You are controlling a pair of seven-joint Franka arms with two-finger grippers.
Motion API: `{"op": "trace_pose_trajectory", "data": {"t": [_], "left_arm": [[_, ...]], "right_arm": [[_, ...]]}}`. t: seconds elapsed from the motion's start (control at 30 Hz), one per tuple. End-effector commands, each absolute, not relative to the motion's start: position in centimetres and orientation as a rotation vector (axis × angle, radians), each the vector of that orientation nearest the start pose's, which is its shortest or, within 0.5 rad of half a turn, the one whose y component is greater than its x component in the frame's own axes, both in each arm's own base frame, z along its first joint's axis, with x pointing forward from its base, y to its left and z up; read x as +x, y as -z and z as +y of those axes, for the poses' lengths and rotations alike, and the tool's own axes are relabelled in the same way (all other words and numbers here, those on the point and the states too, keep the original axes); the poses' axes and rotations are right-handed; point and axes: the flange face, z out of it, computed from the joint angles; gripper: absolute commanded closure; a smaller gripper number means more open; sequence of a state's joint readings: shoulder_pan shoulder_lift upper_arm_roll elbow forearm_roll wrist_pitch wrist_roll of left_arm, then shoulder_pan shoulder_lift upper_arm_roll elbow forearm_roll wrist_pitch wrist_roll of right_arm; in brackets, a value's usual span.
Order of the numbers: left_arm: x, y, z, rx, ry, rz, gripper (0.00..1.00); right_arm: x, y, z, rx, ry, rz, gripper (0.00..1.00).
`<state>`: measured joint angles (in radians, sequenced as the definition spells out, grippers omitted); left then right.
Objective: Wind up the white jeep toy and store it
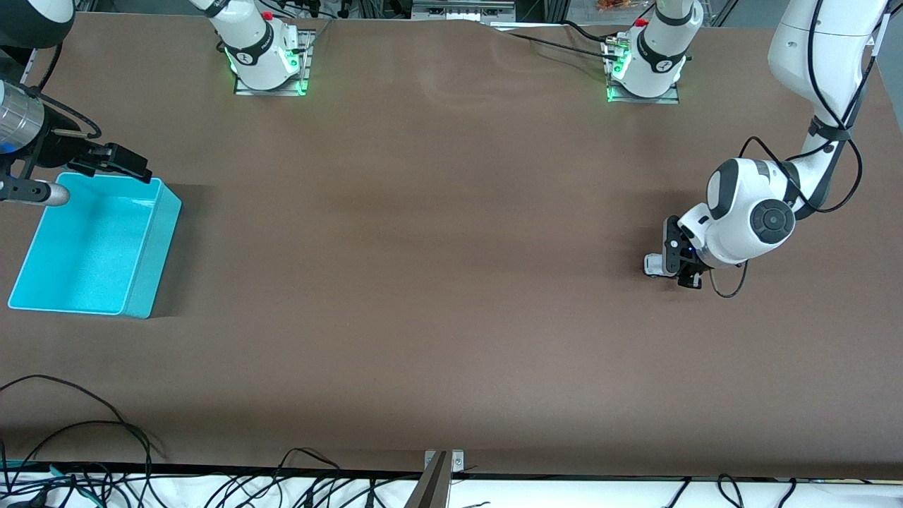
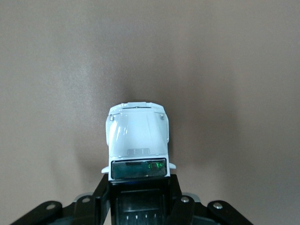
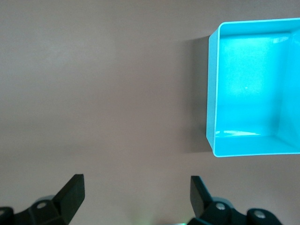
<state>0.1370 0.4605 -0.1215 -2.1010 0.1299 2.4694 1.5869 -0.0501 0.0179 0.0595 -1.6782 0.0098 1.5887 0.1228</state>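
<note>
One white jeep toy (image 2: 138, 136) and one turquoise bin (image 1: 152, 271) are all that sit on the brown tabletop (image 1: 437, 282). My left hand (image 1: 676, 271) is down at the tabletop toward the left arm's end, well apart from the bin, and it pinches the jeep at its black rear section, one finger (image 2: 104, 197) against each flank. The jeep sits level with its white bonnet pointing away from my left wrist; in the front view only a bit of its white body (image 1: 653, 264) shows beside my left hand. My right hand (image 1: 116, 162) waits in the air over the bin's rim farthest from the front camera, at the right arm's end of the tabletop. Its two fingers (image 3: 72, 192) are spread wide, holding nothing. The bin stands open-topped.
</note>
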Motion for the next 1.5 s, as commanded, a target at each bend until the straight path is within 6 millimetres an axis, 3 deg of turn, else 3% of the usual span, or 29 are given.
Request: {"op": "trace_pose_trajectory", "data": {"t": [0.0,0.2,0.37,0.57,0.73,1.1,1.47], "left_arm": [[57.1,-17.4,3.1,-2.134,-0.133,2.363,0.93],[57.0,-16.4,7.5,-2.157,-0.133,2.365,0.93],[57.0,-15.7,12.2,-2.152,-0.151,2.356,0.94],[56.1,-15.7,17.2,-2.148,-0.194,2.328,0.96],[55.1,-15.4,20.1,-2.155,-0.214,2.321,0.96],[54.4,-15.0,23.5,-2.165,-0.206,2.317,0.96],[54.6,-14.6,25.0,-2.143,-0.199,2.338,0.96]], "right_arm": [[55.5,-56.9,0.4,-3.13,-0.174,0.164,0.0],[55.5,-56.8,0.3,-3.13,-0.176,0.166,0.0],[55.5,-56.8,0.4,-3.13,-0.176,0.164,0.0],[55.5,-56.8,0.4,-3.13,-0.176,0.164,0.0],[55.5,-56.8,0.4,-3.13,-0.176,0.164,0.0],[55.5,-56.9,0.4,-3.13,-0.174,0.164,0.0],[55.5,-56.8,0.4,-3.13,-0.176,0.164,0.0]]}}
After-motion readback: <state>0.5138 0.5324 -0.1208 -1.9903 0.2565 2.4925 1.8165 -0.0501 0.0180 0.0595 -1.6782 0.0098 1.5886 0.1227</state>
